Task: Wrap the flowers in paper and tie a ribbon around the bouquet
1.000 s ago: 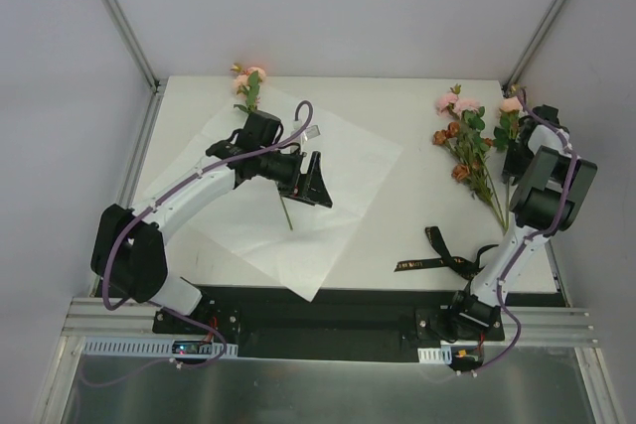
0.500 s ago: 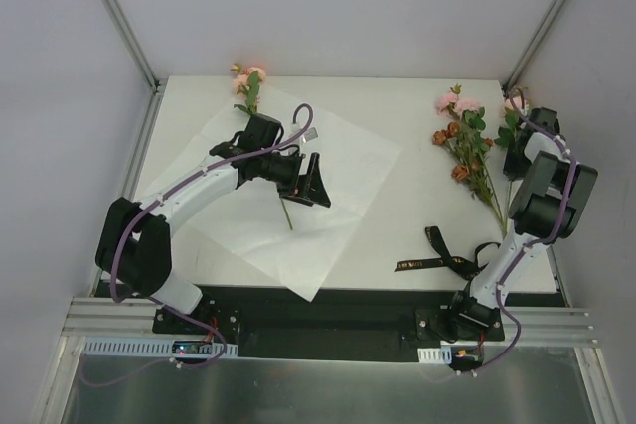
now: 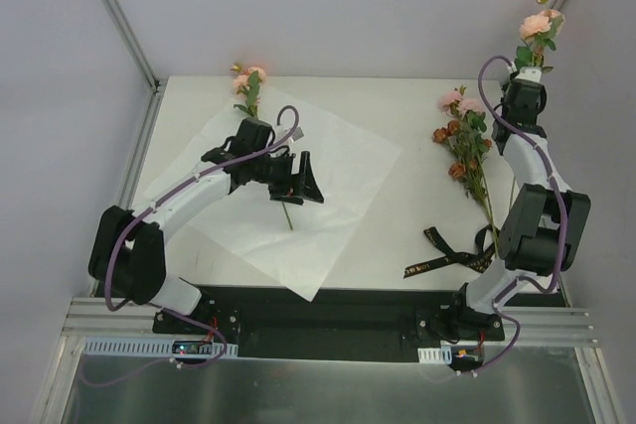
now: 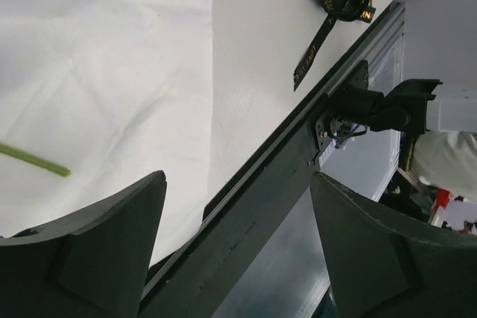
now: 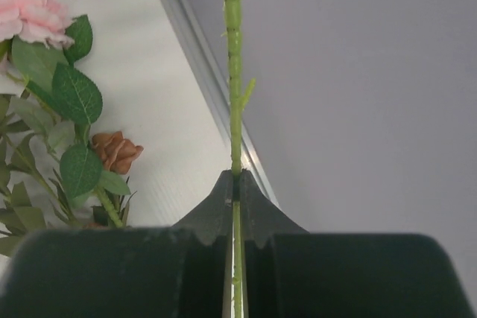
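From above, my left gripper (image 3: 306, 181) hangs spread wide over the paper (image 3: 338, 161) and holds nothing. My right gripper (image 3: 528, 71) is clenched on the stem of a lifted flower (image 3: 537, 25), a peach bloom up at 1 o'clock, off the table. I count one white sheet at 10 o'clock. One flower on the paper (image 3: 250, 78) pokes its blooms past the sheet's far edge. One bunch (image 3: 462, 141) lies at 2 o'clock and one black ribbon (image 3: 447, 255) at 4 o'clock.

On the left wrist camera, both fingers (image 4: 112, 240) stand far apart above the creased paper (image 4: 112, 72). A green stem tip (image 4: 33, 160) shows at 9 o'clock and the gold-lettered ribbon (image 4: 328, 13) at 1 o'clock.

On the right wrist camera, the right gripper (image 5: 235, 184) pinches the thin green stem (image 5: 235, 72), which runs straight to 12 o'clock. The bunch (image 5: 71, 94), pink and rust blooms, lies at 9 o'clock.
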`<state>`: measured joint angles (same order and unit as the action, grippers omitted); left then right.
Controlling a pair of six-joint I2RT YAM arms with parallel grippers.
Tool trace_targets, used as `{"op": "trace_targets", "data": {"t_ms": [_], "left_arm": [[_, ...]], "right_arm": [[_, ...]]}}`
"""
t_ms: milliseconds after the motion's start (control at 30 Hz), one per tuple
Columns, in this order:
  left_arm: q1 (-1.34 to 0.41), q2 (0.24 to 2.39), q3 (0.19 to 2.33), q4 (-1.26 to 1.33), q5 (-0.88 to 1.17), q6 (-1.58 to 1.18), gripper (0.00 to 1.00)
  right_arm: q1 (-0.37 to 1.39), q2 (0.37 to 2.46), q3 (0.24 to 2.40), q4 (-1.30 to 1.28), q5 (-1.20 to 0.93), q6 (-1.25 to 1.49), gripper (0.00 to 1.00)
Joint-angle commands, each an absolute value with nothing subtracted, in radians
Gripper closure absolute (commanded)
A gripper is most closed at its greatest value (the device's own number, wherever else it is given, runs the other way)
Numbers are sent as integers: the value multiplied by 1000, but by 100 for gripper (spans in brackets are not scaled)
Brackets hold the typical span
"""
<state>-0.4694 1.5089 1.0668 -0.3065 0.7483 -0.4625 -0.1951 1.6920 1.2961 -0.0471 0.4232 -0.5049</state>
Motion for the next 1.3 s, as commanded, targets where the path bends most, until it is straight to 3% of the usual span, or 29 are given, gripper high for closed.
{"op": "trace_targets", "data": {"t_ms": [0,267,400,567,867,1000,1100,1200,1233,1267], "left_arm": [[-446,1356,1016,-290,667,-525,20],[-448,1310,1028,-90,753,-592,16],[-462,1307,1052,79,805,-659,18],[-527,1341,1100,218,831,-715,16],[-597,1414,1138,262,802,-738,19],[-601,1417,1135,258,801,-736,26],[-601,1428,1141,223,782,-727,44],[-598,1431,1160,131,731,-695,95],[-591,1424,1158,106,698,-668,100],[-583,1414,1155,82,668,-654,100]], "right_arm": [[-164,1597,1371,17,540,-551,100],[-2,1439,1522,-331,392,-307,100],[32,1329,1449,-353,-76,57,100],[131,1266,1247,-77,-418,466,99],[428,1264,1219,34,-419,585,100],[491,1284,1235,31,-417,584,100],[520,1290,1232,43,-405,591,100],[535,1304,1252,41,-405,575,100],[532,1311,1262,37,-413,559,99],[531,1315,1282,8,-399,534,89]]}}
